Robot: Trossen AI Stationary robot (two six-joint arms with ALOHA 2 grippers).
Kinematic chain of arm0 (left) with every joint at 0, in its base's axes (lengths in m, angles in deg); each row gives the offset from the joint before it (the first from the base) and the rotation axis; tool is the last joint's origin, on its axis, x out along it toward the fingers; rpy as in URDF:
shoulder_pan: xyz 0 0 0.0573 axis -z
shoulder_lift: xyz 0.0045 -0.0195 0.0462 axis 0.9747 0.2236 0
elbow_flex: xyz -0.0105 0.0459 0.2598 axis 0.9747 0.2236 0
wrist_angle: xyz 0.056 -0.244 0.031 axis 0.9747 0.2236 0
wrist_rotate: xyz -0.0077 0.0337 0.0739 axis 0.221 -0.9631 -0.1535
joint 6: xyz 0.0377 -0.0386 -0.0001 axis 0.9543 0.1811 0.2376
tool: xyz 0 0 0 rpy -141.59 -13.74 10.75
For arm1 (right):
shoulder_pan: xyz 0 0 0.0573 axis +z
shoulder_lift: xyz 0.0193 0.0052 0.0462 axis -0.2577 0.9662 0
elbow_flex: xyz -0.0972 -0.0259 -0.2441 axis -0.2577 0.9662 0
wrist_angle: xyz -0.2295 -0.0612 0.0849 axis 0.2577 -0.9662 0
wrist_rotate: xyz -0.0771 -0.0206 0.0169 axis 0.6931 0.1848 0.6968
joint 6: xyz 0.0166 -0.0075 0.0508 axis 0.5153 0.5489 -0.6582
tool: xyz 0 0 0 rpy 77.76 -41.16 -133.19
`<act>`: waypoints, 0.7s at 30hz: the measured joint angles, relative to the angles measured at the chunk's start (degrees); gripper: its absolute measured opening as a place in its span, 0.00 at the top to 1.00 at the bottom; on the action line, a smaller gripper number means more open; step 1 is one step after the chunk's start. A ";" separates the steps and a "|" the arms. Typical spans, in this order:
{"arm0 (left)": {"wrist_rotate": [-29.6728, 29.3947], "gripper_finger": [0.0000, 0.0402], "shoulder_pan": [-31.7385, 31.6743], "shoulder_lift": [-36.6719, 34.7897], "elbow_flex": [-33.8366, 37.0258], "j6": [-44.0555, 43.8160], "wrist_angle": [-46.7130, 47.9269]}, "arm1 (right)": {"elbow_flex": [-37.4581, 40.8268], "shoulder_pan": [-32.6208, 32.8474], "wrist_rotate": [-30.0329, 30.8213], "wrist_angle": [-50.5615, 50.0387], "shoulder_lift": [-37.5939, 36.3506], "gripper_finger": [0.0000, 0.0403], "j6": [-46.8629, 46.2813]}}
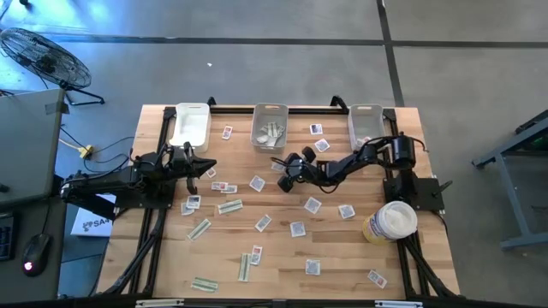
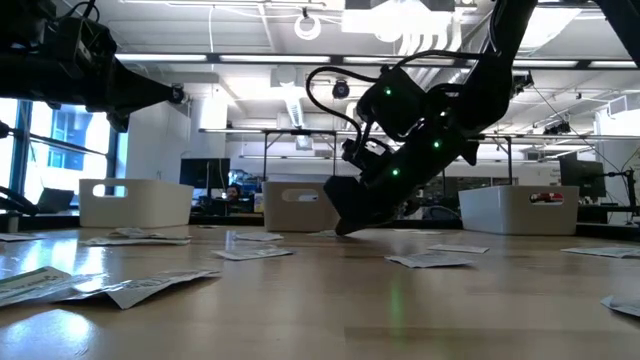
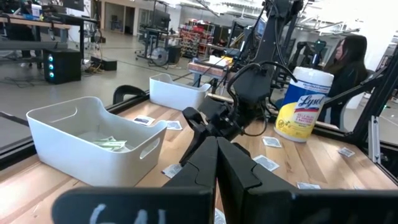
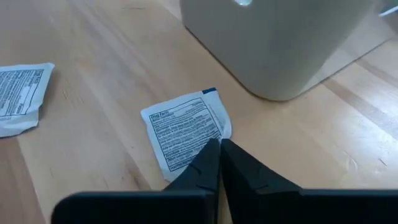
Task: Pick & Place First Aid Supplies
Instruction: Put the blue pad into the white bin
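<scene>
Small white packets and pale green strips lie scattered flat on the wooden table. My right gripper reaches from the right to the table's middle, just in front of the middle bin. It slants down, shut on a white packet with a blue corner. In the low view its tips are down at the table top. My left gripper waits shut and level at the table's left, holding nothing. My right gripper has its two shut fingertips at the near edge of the white packet, close to one corner. The fingers slant down at it from the table's right and near side. The packet lies flat on the table. The tips hide the pinch itself.
Three bins stand along the far edge, at left, middle and right; the middle one holds some packets. A white-and-yellow tub stands near the right arm's base. Another packet lies close by. A person sits beyond the table.
</scene>
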 joint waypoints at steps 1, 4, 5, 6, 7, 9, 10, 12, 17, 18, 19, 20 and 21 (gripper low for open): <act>0.00 1.00 -0.02 -0.02 0.00 0.00 0.00 | 0.02 0.22 -0.02 -0.10 -0.19 0.98 0.04; 0.00 1.00 -0.02 -0.01 0.02 0.00 -0.01 | 0.16 1.46 -0.14 -1.40 -1.90 0.99 0.13; 0.01 1.00 0.00 -0.01 0.01 0.00 -0.01 | 0.26 1.95 -0.35 -2.44 -2.89 0.99 0.27; 0.00 1.00 -0.01 -0.02 0.00 0.00 -0.01 | 0.37 2.53 -0.94 -3.75 -4.06 0.99 0.27; 0.00 1.00 -0.02 -0.02 0.02 0.00 0.00 | 0.49 3.01 -1.49 -4.95 -5.27 0.99 0.21; 0.00 1.00 0.00 -0.02 0.00 0.02 0.00 | 0.58 3.65 -2.98 -8.44 -8.16 0.99 0.22; 0.00 1.00 -0.02 -0.02 0.00 0.00 0.00 | 0.63 3.83 -3.51 -9.76 -9.55 1.00 0.22; -0.02 1.00 -0.01 -0.01 0.00 0.00 0.00 | 0.63 4.00 -4.83 -11.52 -12.82 1.00 0.17; 0.04 1.00 -0.02 -0.02 0.01 0.00 0.00 | 0.48 3.96 -9.18 -14.74 -19.01 1.00 2.69; 0.04 1.00 0.00 0.00 0.00 0.00 0.00 | 0.48 3.83 -9.68 -14.80 -20.29 1.00 3.44; 0.04 1.00 -0.02 -0.02 0.02 0.00 -0.02 | 0.48 3.63 -10.05 -14.42 -21.49 1.00 4.27; 0.05 1.00 -0.01 -0.01 0.01 0.00 -0.01 | 0.46 3.30 -10.36 -13.72 -22.65 1.00 5.19; 0.04 1.00 -0.01 0.00 0.00 0.00 0.00 | 0.44 2.94 -10.47 -13.17 -23.69 1.00 6.54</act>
